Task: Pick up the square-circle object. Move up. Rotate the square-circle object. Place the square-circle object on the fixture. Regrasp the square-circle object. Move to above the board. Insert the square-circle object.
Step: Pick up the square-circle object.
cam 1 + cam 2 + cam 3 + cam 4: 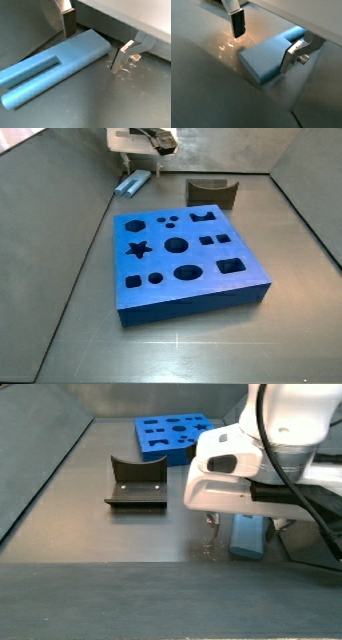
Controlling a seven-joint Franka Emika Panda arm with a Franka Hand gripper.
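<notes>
Square-circle object (57, 65) lies flat on the grey tabletop (113, 105), well apart from the board (185, 258), beyond the board's far corner and off to the side of the fixture (211, 191). In a wrist view it shows as a light blue peg with one solid, wide end and one forked end whose two prongs are parted by a long open slot. It looks like a rigid, moulded or printed plastic piece: light, stiff, unlikely to deform or break under a firm pinch, though its smooth skin may slip a little on the pads.

The gripper (93, 46) hangs low over it, and in both wrist views the jaws stand released, one finger (237, 23) on each side of the peg's solid end, apart from it, with tips close to the tabletop. In a side view the gripper (241, 539) sits just above the peg (250, 536).

The best hold, I judge, is across the two long sides near that end, pads set squarely so the piece does not roll or twist as they close. Gripping over the slot or at the very tip seems riskier, since the later rotation and placing on the fixture need a steady hold.
</notes>
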